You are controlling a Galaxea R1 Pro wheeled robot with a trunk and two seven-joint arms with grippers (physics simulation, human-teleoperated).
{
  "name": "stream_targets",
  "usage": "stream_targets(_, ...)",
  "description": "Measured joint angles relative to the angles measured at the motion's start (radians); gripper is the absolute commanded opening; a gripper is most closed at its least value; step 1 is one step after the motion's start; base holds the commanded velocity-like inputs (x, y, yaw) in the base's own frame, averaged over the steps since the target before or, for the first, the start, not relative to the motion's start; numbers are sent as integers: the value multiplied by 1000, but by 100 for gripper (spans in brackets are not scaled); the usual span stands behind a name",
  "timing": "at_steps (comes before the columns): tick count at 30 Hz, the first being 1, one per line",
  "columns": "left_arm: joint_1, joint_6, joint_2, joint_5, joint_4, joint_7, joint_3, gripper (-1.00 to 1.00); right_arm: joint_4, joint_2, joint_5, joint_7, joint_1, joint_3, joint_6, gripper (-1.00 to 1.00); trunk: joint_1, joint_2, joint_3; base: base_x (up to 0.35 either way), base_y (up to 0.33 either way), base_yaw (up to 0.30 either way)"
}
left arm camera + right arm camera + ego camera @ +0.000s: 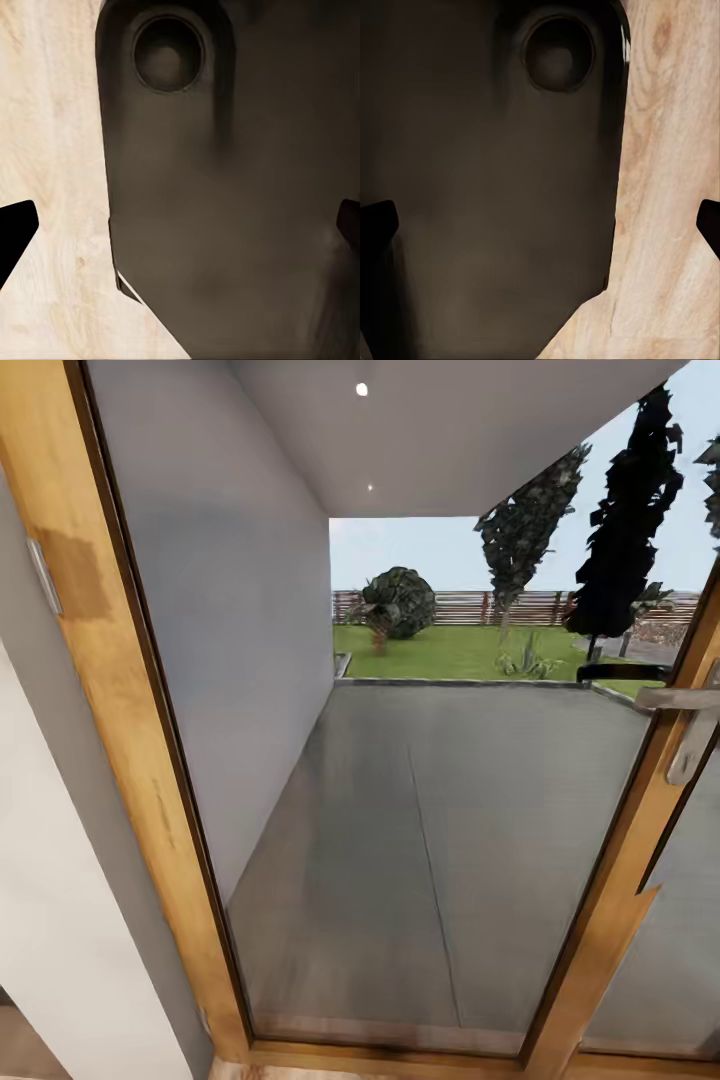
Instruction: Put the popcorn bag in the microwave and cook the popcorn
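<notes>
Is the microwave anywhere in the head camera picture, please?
No; the head view looks through a wood-framed glass door onto a grey patio and lawn.

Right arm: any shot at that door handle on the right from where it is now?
Probably not yet. The door handle sits on the wood-framed glass door ahead, while the right gripper, fingers spread, points down at the robot's dark base and wooden floor.
</notes>
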Motion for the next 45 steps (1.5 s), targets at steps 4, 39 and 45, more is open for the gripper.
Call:
stream_targets(4,-2,-3,-13,0,0,-1,-2,100,1,-3,-4,-1,-1,-2,-1,100,0,0,0,0,0,0)
stream_targets(39,-2,-62,-2,-2,-47,0,-4,100,1,-3,10,-1,-1,14,-4,100,0,0,0,-14,0,124)
stream_targets(45,-2,-62,6,-3,-47,0,-4,100,1,-1,11,-1,-1,13,-6,100,0,0,0,0,0,274)
